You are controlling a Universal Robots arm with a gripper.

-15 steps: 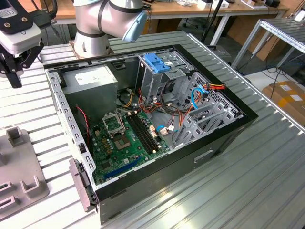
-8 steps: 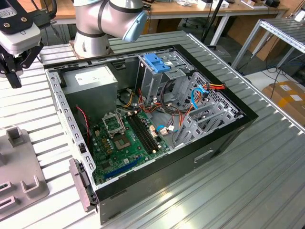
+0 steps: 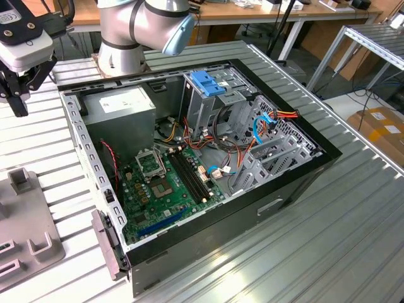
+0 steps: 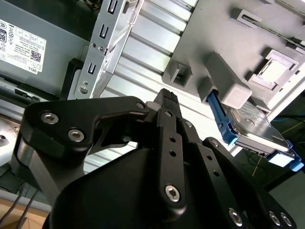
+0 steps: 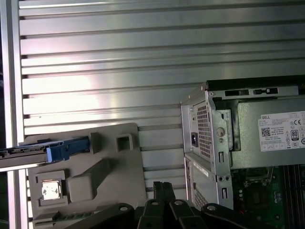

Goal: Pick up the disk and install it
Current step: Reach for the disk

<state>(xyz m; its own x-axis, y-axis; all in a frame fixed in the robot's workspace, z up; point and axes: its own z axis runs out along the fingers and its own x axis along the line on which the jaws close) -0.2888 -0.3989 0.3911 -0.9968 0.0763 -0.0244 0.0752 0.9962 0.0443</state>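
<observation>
The disk (image 4: pixel 255 128) is a dark metal drive in a bright blue carrier, standing on edge in a slot of the grey fixture plate (image 4: pixel 248 43). In the first wrist view the disk (image 5: pixel 43 151) sticks out past the edge of the fixture plate (image 5: pixel 119 167). My gripper (image 4: pixel 167 98) hovers above the ribbed table between the fixture and the computer case, apart from the disk, its fingers shut with nothing between them. My gripper (image 3: pixel 19 104) hangs at the exterior view's far left, above the table. The gripper (image 5: pixel 159 187) has the plate to one side and the case to the other.
The open computer case (image 3: pixel 303 177) lies in the middle of the table, with a motherboard (image 3: pixel 164 183), a power supply (image 3: pixel 120 107) and a metal drive cage topped by a blue bracket (image 3: pixel 208 82). The grey fixture plate (image 3: pixel 25 233) lies at the exterior view's lower left.
</observation>
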